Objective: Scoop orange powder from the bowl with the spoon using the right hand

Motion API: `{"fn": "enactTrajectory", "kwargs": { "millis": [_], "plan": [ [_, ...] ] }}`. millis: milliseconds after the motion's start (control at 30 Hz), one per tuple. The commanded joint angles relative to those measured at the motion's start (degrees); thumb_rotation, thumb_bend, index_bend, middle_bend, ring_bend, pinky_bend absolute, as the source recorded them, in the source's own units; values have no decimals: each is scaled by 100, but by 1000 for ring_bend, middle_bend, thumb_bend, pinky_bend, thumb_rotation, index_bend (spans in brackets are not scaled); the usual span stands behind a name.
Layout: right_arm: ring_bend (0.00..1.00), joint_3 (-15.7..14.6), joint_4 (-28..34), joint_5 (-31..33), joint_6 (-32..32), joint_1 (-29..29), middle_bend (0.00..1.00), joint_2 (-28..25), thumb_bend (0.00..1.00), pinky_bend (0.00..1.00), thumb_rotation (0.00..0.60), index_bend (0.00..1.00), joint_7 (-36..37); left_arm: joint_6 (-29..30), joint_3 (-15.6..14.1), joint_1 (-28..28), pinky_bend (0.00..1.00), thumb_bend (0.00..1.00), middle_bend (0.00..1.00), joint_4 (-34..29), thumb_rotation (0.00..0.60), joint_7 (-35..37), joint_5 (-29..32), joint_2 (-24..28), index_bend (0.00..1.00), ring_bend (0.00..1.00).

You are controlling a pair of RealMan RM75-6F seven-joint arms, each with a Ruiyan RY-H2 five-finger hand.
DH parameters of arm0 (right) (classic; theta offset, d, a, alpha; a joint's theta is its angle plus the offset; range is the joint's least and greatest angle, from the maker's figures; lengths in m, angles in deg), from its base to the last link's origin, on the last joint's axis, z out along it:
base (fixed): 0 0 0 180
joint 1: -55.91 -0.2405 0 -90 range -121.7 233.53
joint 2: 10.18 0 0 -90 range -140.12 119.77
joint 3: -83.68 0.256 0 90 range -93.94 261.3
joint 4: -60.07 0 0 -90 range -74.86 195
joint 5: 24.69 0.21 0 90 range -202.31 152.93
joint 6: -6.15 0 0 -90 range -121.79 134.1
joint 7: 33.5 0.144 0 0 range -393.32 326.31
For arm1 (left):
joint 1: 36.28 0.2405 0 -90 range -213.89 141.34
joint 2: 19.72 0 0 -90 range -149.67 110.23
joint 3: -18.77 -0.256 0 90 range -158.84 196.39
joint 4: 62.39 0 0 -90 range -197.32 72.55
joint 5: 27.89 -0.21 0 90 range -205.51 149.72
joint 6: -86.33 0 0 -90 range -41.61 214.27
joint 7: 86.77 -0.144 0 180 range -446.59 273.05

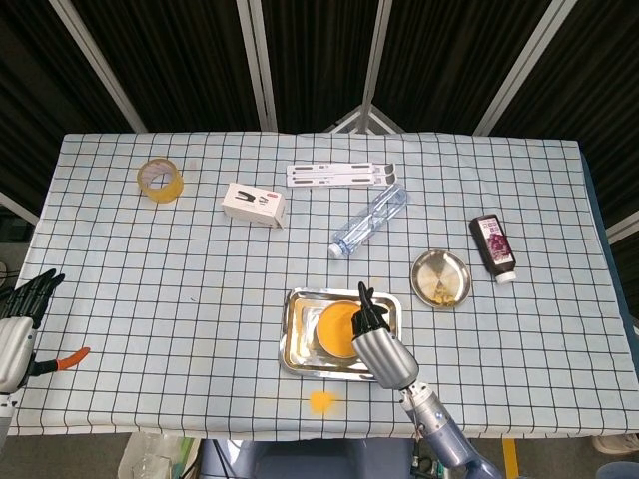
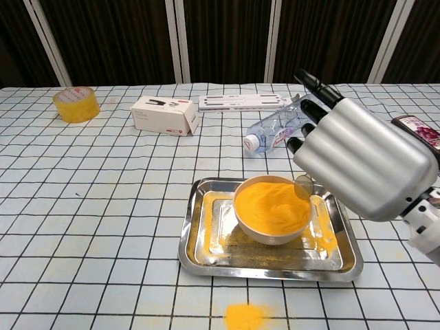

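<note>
A white bowl (image 2: 272,207) (image 1: 336,327) heaped with orange powder stands in a steel tray (image 2: 206,240) (image 1: 297,344) near the table's front edge. My right hand (image 2: 361,165) (image 1: 381,349) hovers over the bowl's right rim and holds a small metal spoon (image 2: 303,186). The spoon's bowl hangs just above the powder at the right rim. Its handle is hidden inside the hand. My left hand (image 1: 18,324) hovers over the table's far left edge, fingers apart and holding nothing.
Spilled orange powder (image 2: 245,315) lies in front of the tray. A clear bottle (image 2: 278,127) lies behind the bowl, with a white box (image 2: 165,114), tape roll (image 2: 75,104) and white strips (image 2: 242,102) further back. A small steel dish (image 1: 440,277) and dark bottle (image 1: 493,247) sit right.
</note>
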Motion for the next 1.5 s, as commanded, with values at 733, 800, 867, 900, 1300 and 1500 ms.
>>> {"fn": "enactTrajectory", "kwargs": {
  "millis": [733,800,867,900,1300,1500],
  "plan": [
    [272,976,186,1803,-662,614,575,-313,588,0,600,608,1321,-14,-6,-11,0,0,0,-1,600,1,-20,-2,0,0],
    [272,1026,91,2092,-636,667,575,-282,588,0,600,608,1507,-22,-5,-15,0,0,0,-3,600,-6,-14,-2,0,0],
    [272,1038,-49,2310,-599,686,575,-206,588,0,600,608,1677,-25,-5,-16,0,0,0,-8,600,-19,-8,-1,0,0],
    [272,1039,-127,2392,-580,682,575,-165,588,0,600,608,1741,-23,-3,-14,0,0,0,-8,600,-21,-4,-1,0,0],
    [272,990,-1207,2762,-391,426,575,276,588,0,600,608,2455,-74,6,-38,0,0,0,-12,600,-16,30,-17,0,0],
    [272,1225,-1432,3059,-417,264,575,554,588,0,600,608,2715,-50,4,-23,0,0,0,-20,600,-3,31,-16,0,0]
  ]
}}
